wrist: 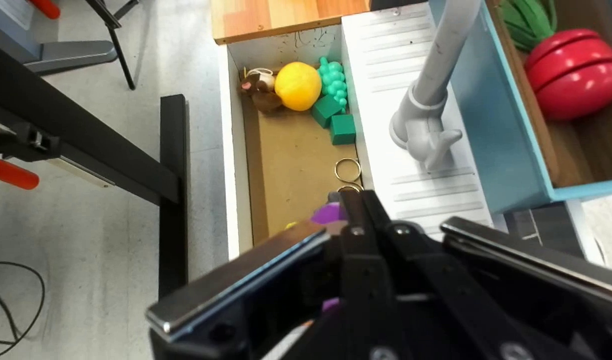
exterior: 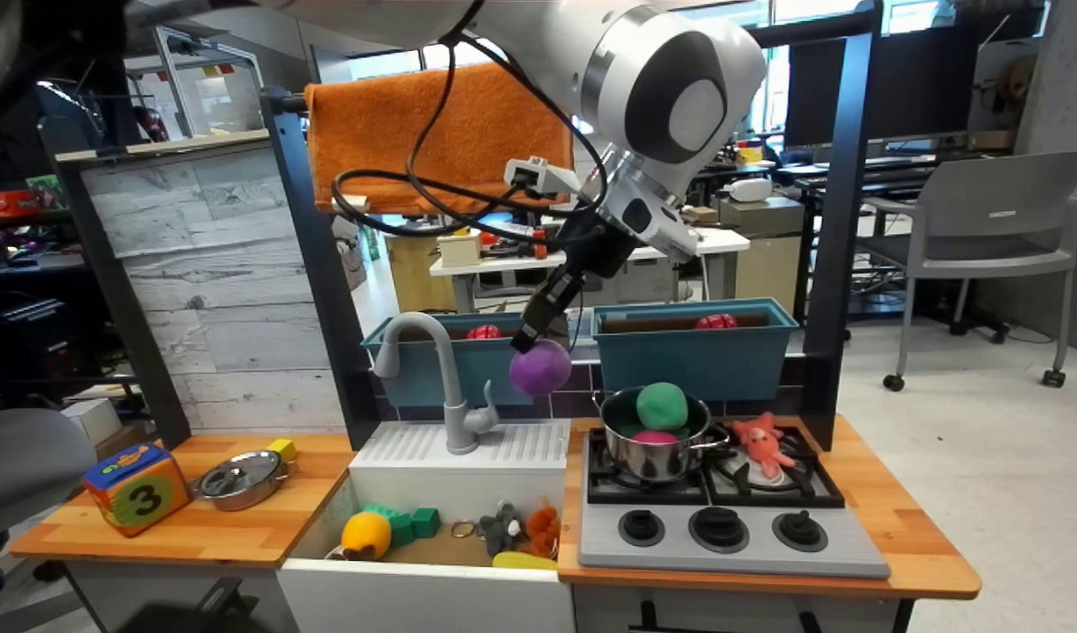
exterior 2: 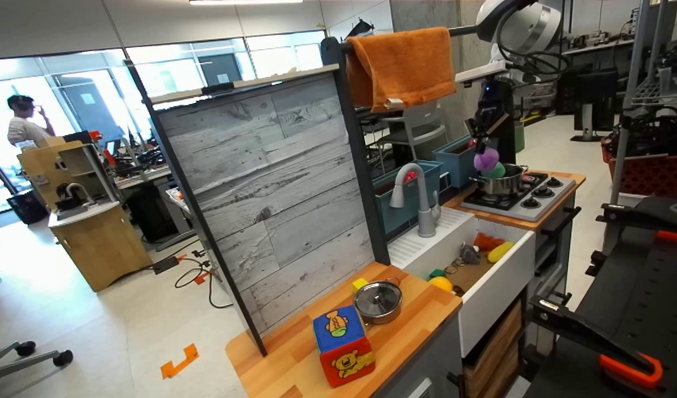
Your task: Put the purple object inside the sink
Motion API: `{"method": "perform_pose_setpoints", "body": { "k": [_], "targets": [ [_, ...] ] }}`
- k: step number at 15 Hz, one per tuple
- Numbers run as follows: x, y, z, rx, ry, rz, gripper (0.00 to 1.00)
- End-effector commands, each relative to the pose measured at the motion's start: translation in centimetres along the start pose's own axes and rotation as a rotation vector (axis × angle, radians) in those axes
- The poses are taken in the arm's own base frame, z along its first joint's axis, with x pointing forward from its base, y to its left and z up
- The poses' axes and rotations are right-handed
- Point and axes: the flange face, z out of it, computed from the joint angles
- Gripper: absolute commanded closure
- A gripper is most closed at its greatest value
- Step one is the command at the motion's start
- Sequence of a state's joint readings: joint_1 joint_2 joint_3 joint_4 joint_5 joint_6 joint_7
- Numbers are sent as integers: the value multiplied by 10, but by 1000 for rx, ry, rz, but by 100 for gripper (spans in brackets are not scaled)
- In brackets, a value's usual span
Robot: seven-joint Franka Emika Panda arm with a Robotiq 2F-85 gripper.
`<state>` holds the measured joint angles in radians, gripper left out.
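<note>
One arm (exterior: 622, 83) aloft, tool (exterior: 525, 341) aslant downward, purple ball (exterior: 541, 369) in grip.

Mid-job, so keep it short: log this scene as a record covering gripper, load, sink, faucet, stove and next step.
gripper: shut on purple ball
load: purple ball, in the air, not yet in the sink; exact spot beneath it unclear
sink: holds a round yellow toy, green blocks, a grey toy and an orange toy, among others
faucet: grey, curved, on the ledge behind the sink
stove: metal pot with a round green toy and something pink inside; coral toy beside the pot
next step: probably line the purple ball up over the sink, lower, release
</note>
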<state>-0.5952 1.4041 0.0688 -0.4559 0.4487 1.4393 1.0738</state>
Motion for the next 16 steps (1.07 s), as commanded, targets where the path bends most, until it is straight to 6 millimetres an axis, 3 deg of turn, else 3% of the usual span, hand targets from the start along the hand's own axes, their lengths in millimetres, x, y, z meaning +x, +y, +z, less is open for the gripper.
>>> {"method": "perform_pose_setpoints", "body": {
  "k": [1,4,5,7,16],
  "targets": [
    [-11,-3,6,-52,43,-82,99],
    [-13,-4,14,-80,59,-105,99],
    [-14,-3,16,-94,64,-104,73],
    [-13,-3,18,-98,63,-111,67],
    [-17,-2,17,-104,44,-114,2]
  ]
}}
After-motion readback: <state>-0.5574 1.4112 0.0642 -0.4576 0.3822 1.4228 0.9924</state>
